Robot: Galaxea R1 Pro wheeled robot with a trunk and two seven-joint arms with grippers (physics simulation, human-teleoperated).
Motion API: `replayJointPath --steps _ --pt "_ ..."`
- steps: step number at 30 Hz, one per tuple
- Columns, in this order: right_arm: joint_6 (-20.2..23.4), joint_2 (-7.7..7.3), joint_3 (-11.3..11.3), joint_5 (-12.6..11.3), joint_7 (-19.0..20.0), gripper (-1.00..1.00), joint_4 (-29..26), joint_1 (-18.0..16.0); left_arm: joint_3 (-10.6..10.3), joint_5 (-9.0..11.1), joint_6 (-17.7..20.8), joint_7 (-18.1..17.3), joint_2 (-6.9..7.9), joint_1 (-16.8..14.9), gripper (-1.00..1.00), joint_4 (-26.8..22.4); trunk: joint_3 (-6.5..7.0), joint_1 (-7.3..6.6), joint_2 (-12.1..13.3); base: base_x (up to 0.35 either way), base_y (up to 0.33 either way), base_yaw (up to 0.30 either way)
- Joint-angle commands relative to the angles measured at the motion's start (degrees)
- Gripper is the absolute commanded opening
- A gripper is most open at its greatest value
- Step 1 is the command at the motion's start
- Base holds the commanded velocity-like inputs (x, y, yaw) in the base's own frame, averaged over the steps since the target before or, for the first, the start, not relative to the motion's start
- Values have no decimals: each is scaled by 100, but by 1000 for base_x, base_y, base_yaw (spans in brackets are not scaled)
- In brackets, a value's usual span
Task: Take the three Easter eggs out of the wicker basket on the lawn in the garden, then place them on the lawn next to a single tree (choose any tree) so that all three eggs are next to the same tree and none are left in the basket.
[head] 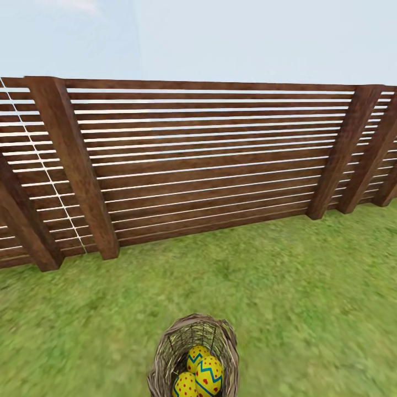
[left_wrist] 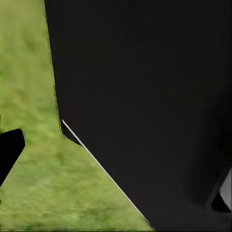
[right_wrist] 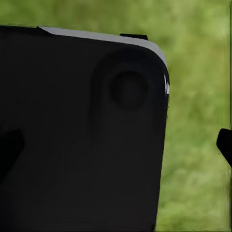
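The wicker basket (head: 164, 348) stands on the lawn (head: 286, 286) at the bottom edge of the head view, close in front of me. Three Easter eggs lie inside it, yellow with red dots and blue zigzags: one at the back (head: 196, 356), one at the right (head: 210, 376), one at the front left (head: 185, 386). The tree is out of view. My left gripper (left_wrist: 116, 169) hangs open beside my black body, with grass below it. My right gripper (right_wrist: 116, 147) is open too, its fingertips (right_wrist: 225, 144) wide apart with nothing between them.
A tall brown slatted wooden fence (head: 209, 160) with thick posts (head: 74, 165) runs across the lawn a few steps beyond the basket. Grass stretches between basket and fence and off to the right.
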Motion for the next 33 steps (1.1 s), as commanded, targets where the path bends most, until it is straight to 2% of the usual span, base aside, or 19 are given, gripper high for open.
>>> replayJointPath --steps 1,3,8,10,18,19,22,25,27,28,31,33 --pt "-26 -26 48 44 3 100 -28 -36 53 -44 7 -51 4 37 100 24 -4 0 -2 0 0 0" --pt "-27 -47 70 108 3 100 -93 -102 116 -91 62 -115 -38 26 100 -42 -4 0 -2 0 0 0" --pt "58 -185 49 165 50 100 -256 -267 279 -26 108 -155 -64 -85 100 -203 -4 0 -2 -32 0 0" --pt "123 -191 40 149 51 100 -321 -333 343 39 161 -146 -64 -151 100 -268 -4 0 -2 -26 0 0" --pt "379 -162 3 111 49 100 -580 -430 343 297 417 -154 -51 -415 100 -527 -4 0 -2 -4 0 0" --pt "4387 -158 1 111 44 100 -5590 -431 346 395 2464 -155 -53 -1028 100 -2771 -4 0 -2 0 0 0" --pt "4783 -153 -1 121 17 100 -6607 -475 349 402 3088 -160 -55 -1074 100 -3852 -4 0 -2 0 0 0" --pt "4899 -152 -1 161 -23 100 -7146 -717 351 486 3863 -170 -54 -1084 100 -5034 -4 0 -2 0 0 22" --pt "4924 -152 4 168 -184 100 -7253 -976 349 676 4211 -170 -55 -1085 100 -5791 -4 0 -2 0 0 159" --pt "4928 -151 8 173 -439 100 -7275 -1166 335 875 4350 -167 -55 -1090 100 -6265 -4 0 -2 0 0 239" --pt "4908 -151 28 173 -1032 100 -7341 -1436 301 1237 4458 -167 -61 -1097 100 -6907 -4 0 -2 0 0 269" --pt "4901 -151 35 174 -1211 100 -7389 -1550 295 1352 4473 -170 -58 -1133 100 -7123 -4 0 -2 0 0 285"
